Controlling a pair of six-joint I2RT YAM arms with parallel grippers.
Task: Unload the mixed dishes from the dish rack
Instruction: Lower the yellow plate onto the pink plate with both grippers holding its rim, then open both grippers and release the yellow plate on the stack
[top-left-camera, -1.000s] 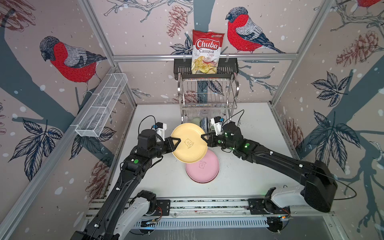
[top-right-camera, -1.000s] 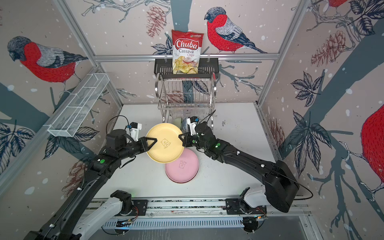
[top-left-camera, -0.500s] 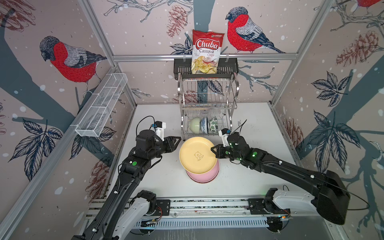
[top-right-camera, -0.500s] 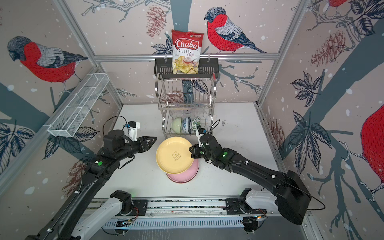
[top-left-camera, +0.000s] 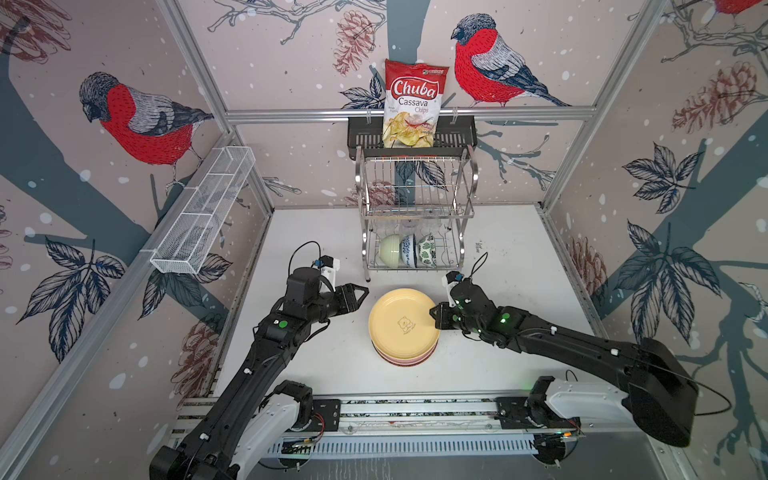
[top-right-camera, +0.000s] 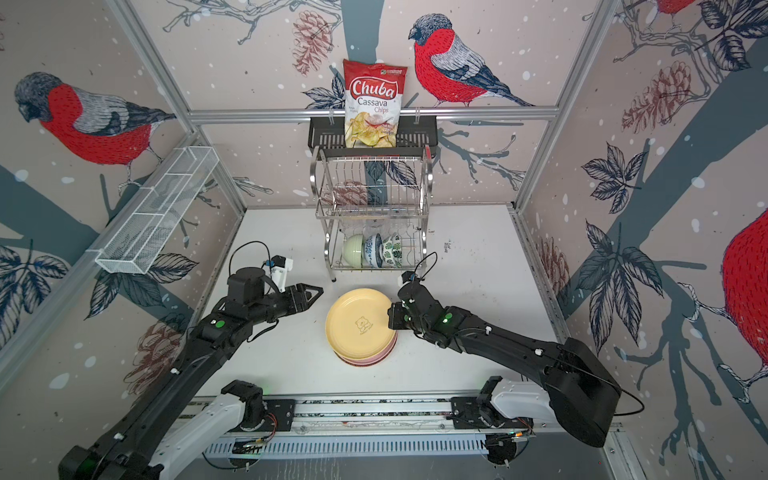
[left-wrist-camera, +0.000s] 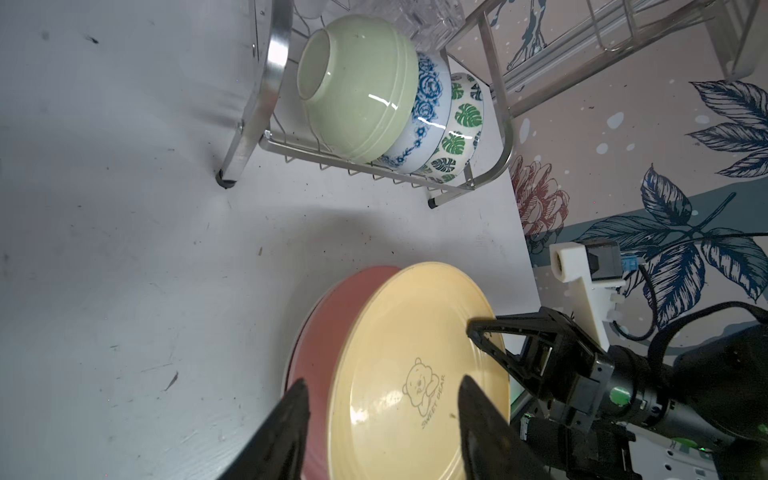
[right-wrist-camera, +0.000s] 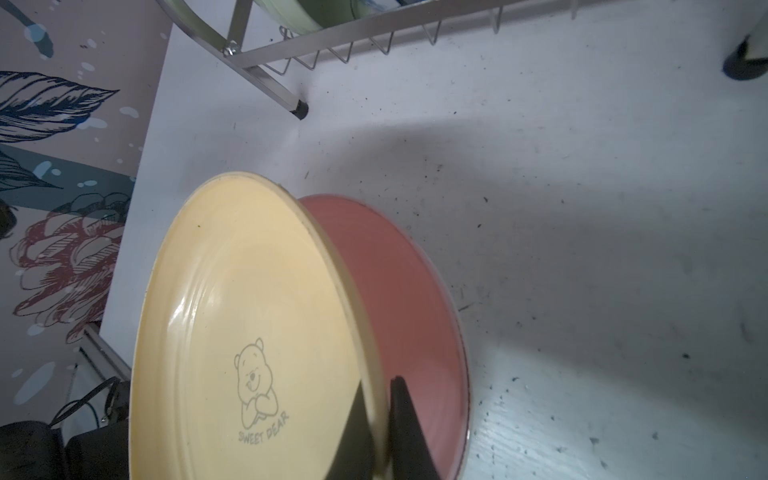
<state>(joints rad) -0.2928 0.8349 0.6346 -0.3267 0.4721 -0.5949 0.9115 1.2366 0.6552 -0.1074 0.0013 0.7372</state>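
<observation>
Placement step: right gripper (top-left-camera: 433, 312) pinches the right rim of cream-yellow plate (top-left-camera: 401, 322), angled over pink plate (top-left-camera: 403, 360) at frame centre below dish rack (top-left-camera: 415, 216); left gripper (top-left-camera: 360, 298) gapes empty at centre-left; next, judge release, then lower-tier bowls (top-left-camera: 409, 249).

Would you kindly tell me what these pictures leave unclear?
Clear glass: cut off by the left wrist view's edge; in both top views, blurred behind dish rack wires.
Anything under the pink plate: hidden by it and the yellow plate, all views.
Blue-patterned bowl: mostly covered by the pale green bowl, left wrist view.
</observation>
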